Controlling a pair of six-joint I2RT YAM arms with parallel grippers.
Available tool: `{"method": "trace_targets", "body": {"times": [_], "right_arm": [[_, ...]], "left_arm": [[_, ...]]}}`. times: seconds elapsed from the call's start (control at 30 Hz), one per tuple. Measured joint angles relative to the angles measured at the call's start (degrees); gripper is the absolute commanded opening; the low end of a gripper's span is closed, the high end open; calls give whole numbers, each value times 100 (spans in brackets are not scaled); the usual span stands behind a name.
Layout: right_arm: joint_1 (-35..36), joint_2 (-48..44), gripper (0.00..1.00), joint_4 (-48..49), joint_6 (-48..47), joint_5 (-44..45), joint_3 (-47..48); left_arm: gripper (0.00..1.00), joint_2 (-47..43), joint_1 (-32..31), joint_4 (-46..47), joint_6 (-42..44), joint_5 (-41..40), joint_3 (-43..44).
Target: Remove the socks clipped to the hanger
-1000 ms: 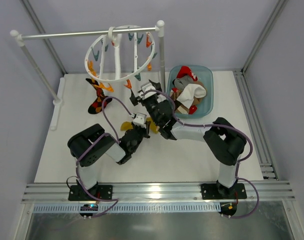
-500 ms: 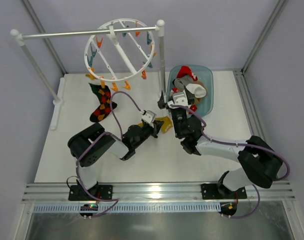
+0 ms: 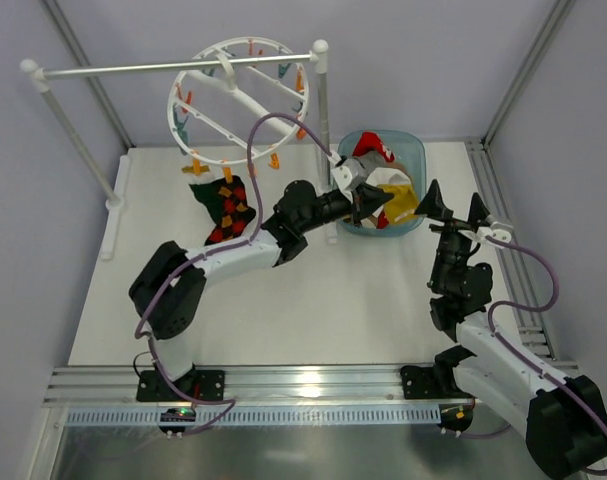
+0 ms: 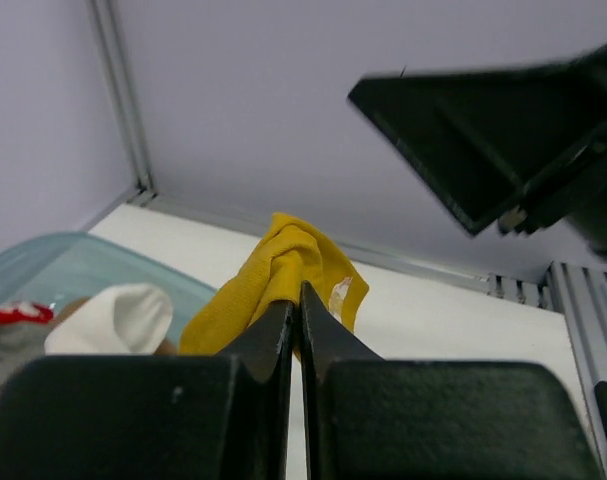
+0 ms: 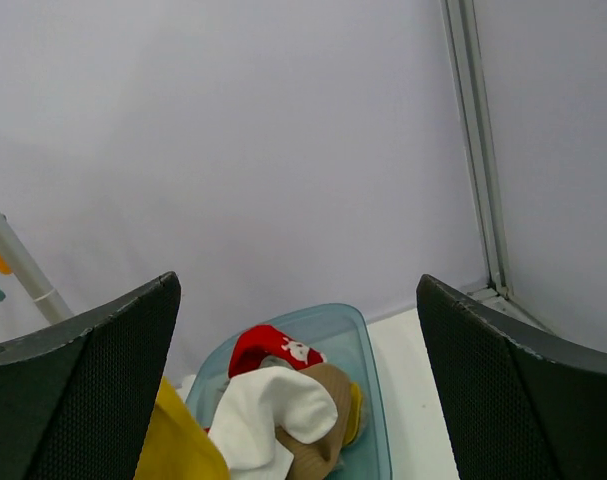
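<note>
The white wheel hanger [image 3: 241, 98] hangs from the rail at the back left. One dark argyle sock [image 3: 226, 206] is still clipped to its near rim. My left gripper [image 3: 369, 203] is shut on a yellow sock [image 3: 402, 204] and holds it over the teal bin [image 3: 415, 152]. In the left wrist view the jaws [image 4: 296, 296] pinch the yellow sock [image 4: 283, 262] with no gap. My right gripper [image 3: 453, 198] is open and empty just right of the bin. In the right wrist view the fingers [image 5: 298, 285] stand wide apart, facing the bin [image 5: 373, 380].
The bin holds a red sock [image 5: 270, 350], a white sock [image 5: 275, 408] and a tan one [image 5: 328, 395]. The white rail stand [image 3: 322, 110] has a post beside the bin's left edge. A metal track [image 3: 508, 270] runs along the table's right edge.
My left gripper carried the yellow sock from mid-table up and right to the bin. My right arm swung away to the right of the bin. The hanger and argyle sock swung.
</note>
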Motion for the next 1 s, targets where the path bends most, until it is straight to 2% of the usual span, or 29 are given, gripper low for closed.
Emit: {"method": "trace_targets", "body": {"times": [0.17, 0.37, 0.77, 1.0], "right_arm": [[-118, 96, 100, -212, 361, -107, -94], [-282, 192, 100, -269, 634, -162, -184], [-354, -101, 100, -273, 1034, -402, -640], [-356, -184, 99, -275, 1126, -466, -761]], "left_arm": [[0, 437, 212, 87, -315, 560, 761], [0, 1775, 428, -92, -645, 713, 1805], [0, 3353, 540, -302, -988, -522, 2741], [0, 3582, 586, -354, -1191, -1036, 2730]]}}
